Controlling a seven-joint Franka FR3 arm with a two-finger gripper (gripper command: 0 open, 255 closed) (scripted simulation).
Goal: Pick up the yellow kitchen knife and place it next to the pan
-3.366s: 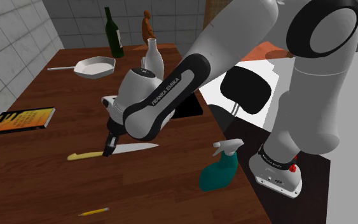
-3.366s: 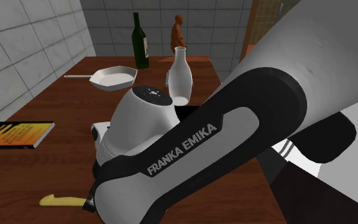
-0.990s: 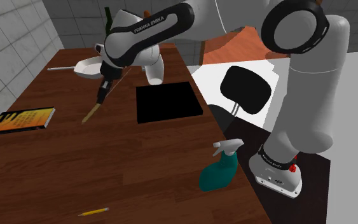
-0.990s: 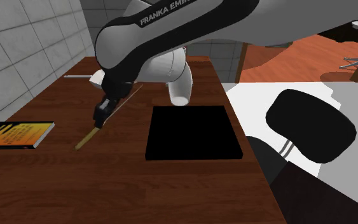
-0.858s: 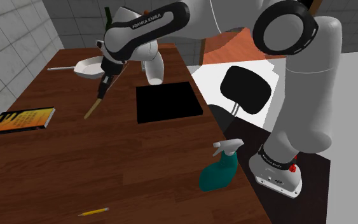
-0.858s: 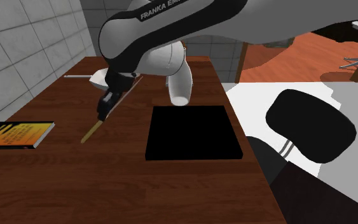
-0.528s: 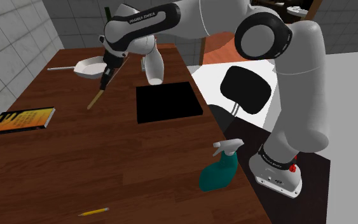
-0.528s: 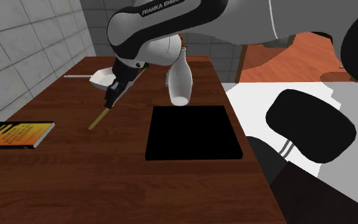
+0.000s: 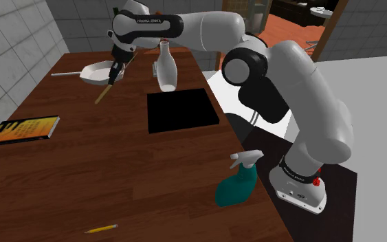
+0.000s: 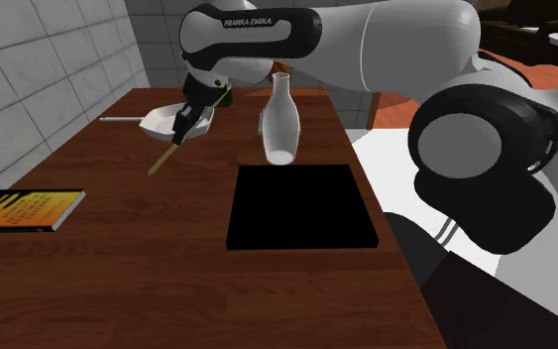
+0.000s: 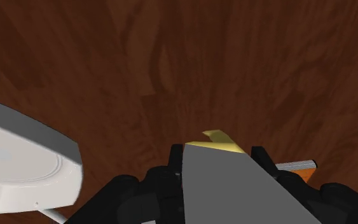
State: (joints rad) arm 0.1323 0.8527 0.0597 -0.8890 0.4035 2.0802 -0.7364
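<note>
My black gripper (image 9: 117,69) hangs over the brown table, shut on the yellow-handled knife (image 9: 104,93), just beside the white pan (image 9: 94,71). The knife slants down, its yellow handle (image 10: 161,161) pointing away from the pan toward the table's middle, and it is off the surface. In the wrist view the grey blade (image 11: 234,191) runs between the two fingers (image 11: 171,175), the yellow handle end (image 11: 219,141) sticks out past them, and the pan's rim (image 11: 18,167) lies close to one side of the gripper (image 11: 217,159).
A white bottle-shaped vase (image 9: 165,69) stands near the pan, with a black square area (image 9: 182,110) in front of it. A book (image 9: 21,129) lies near the shoulder view's left edge. A teal spray bottle (image 9: 238,180) and a pencil (image 9: 101,227) sit near the front.
The arm has stretched farther back, carrying the knife from the table's middle to right beside the pan. The grip has stayed the same.
</note>
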